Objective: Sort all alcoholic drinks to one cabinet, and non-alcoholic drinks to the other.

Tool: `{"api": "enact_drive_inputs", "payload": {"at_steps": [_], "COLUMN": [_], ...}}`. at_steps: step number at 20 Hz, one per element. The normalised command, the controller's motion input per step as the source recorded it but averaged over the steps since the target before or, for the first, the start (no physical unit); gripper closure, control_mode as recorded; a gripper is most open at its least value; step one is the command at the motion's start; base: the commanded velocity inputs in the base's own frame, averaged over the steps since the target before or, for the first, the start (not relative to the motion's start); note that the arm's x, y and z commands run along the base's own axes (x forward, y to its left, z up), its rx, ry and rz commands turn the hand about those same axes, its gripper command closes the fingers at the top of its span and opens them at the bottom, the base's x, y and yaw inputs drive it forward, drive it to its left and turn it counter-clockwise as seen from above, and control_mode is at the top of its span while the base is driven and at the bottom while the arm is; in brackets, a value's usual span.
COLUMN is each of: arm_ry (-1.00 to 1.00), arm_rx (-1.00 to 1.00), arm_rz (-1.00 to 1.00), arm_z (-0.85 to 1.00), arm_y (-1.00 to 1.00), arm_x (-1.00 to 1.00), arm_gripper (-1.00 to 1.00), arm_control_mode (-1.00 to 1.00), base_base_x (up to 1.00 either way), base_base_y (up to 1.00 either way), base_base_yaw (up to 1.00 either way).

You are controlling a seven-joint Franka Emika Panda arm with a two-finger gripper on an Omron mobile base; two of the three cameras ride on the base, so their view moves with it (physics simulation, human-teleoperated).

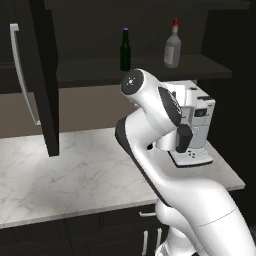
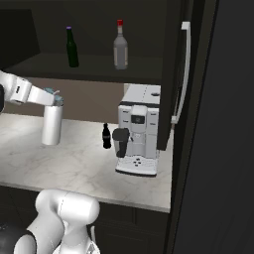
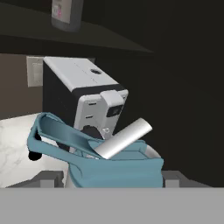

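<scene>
The claw [image 2: 53, 101] is gripping the white flask [image 2: 51, 124] at its blue lid in the air above the worktop [image 2: 79, 166]; carrying it toward a cabinet likely follows.

A white marble counter [image 1: 60, 170] with grey veining runs along a brownish-grey back wall [image 1: 90, 107], above near-black lower cupboards [image 1: 75, 230] with short silver handles. A white and black coffee machine [image 2: 140, 130] stands upright at the counter's right end, with a pale wall outlet [image 3: 34, 71] behind it. The room is dim, and a tall near-black panel [image 2: 223, 139] closes off the right side.
</scene>
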Motion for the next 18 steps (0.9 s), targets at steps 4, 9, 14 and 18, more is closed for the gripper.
{"api": "enact_drive_inputs", "payload": {"at_steps": [4, 9, 14, 18], "arm_ry": [0.13, 0.1, 0.0, 0.0], "arm_rx": [0.08, 0.05, 0.02, 0.0], "arm_rz": [0.28, 0.28, 0.22, 0.18], "arm_z": [0.47, 0.23, 0.02, 0.0], "arm_y": [-0.04, -0.07, -0.17, -0.24], "arm_x": [-0.19, -0.21, -0.35, -0.3], "arm_gripper": [1.0, 1.0, 1.0, 1.0], "arm_control_mode": [-1.0, -1.0, -1.0, -1.0], "base_base_x": [0.0, 0.0, 0.0, 0.0], "base_base_y": [0.0, 0.0, 0.0, 0.0], "base_base_yaw": [0.0, 0.0, 0.0, 0.0]}}
